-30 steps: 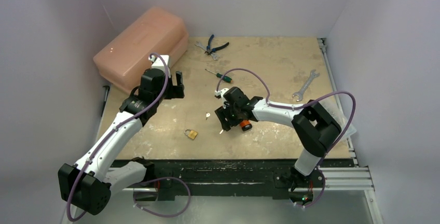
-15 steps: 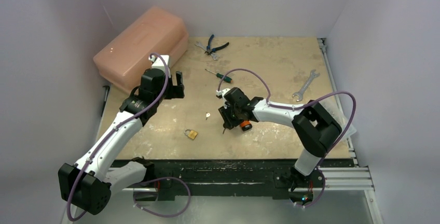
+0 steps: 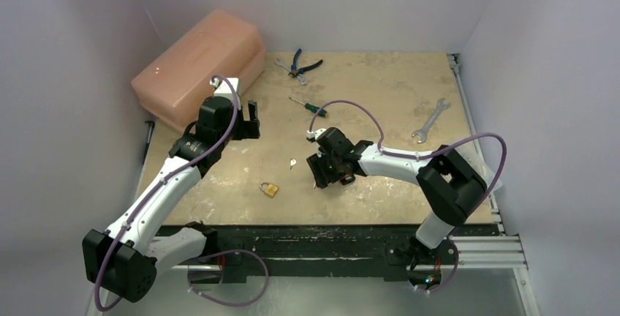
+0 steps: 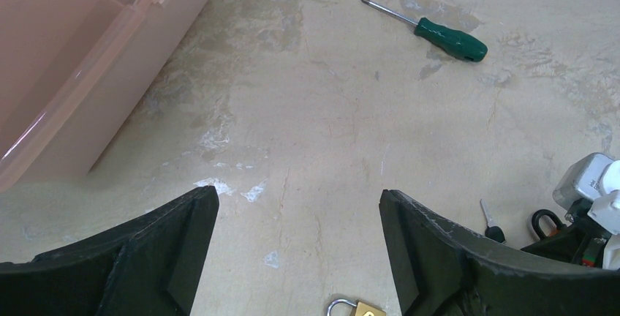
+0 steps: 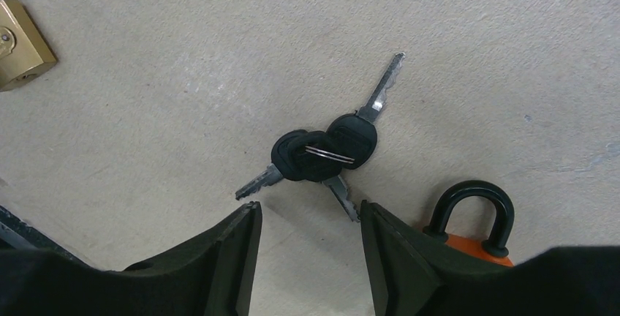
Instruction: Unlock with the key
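Note:
A bunch of black-headed keys (image 5: 325,156) on a ring lies flat on the table. My right gripper (image 5: 308,210) is open and empty, with its fingertips just short of the keys on either side. An orange padlock (image 5: 471,213) with a black shackle lies by its right finger. A brass padlock (image 3: 269,189) lies left of this gripper (image 3: 322,175) and also shows in the right wrist view (image 5: 20,45). A single small key (image 3: 292,162) lies between them. My left gripper (image 3: 251,121) is open and empty, held above the table (image 4: 297,195), with the brass padlock (image 4: 356,309) at the view's lower edge.
A pink plastic box (image 3: 197,64) stands at the back left, close to my left arm. A green screwdriver (image 3: 307,106), blue pliers (image 3: 300,64) and a wrench (image 3: 430,120) lie on the table further back and to the right.
My right gripper has shifted a little toward the near right and now covers the keys in the top view. The left arm has not moved.

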